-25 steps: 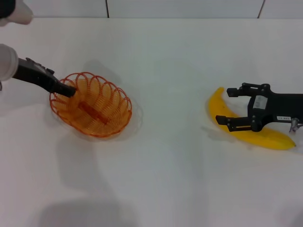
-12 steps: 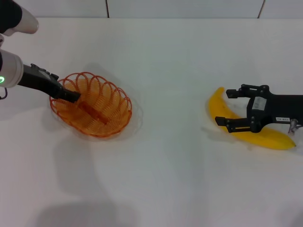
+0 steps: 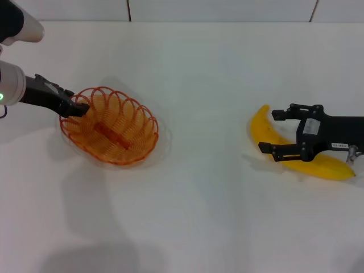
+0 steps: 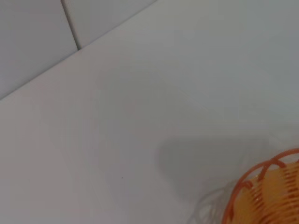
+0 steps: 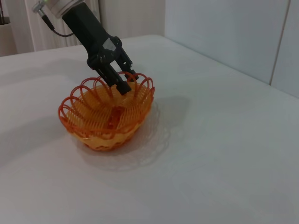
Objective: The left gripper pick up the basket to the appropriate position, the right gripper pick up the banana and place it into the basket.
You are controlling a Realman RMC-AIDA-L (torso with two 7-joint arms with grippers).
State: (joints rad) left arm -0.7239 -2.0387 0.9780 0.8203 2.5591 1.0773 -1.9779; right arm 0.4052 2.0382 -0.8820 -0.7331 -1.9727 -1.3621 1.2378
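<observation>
The orange wire basket (image 3: 109,126) sits on the white table at the left; it also shows in the right wrist view (image 5: 107,116) and at the edge of the left wrist view (image 4: 268,191). My left gripper (image 3: 81,107) is at the basket's left rim, its fingers still closing on the looped rim, as the right wrist view (image 5: 124,84) shows. The yellow banana (image 3: 325,166) lies on the table at the right. My right gripper (image 3: 266,130) is open, with one finger low over the banana and the other beside its upper end.
The white table (image 3: 205,216) spreads wide between basket and banana. A tiled wall (image 3: 222,10) runs along the table's far edge.
My left gripper lowered slightly at the basket's left rim. The basket has hardly moved. My right gripper has shifted slightly nearer over the banana.
</observation>
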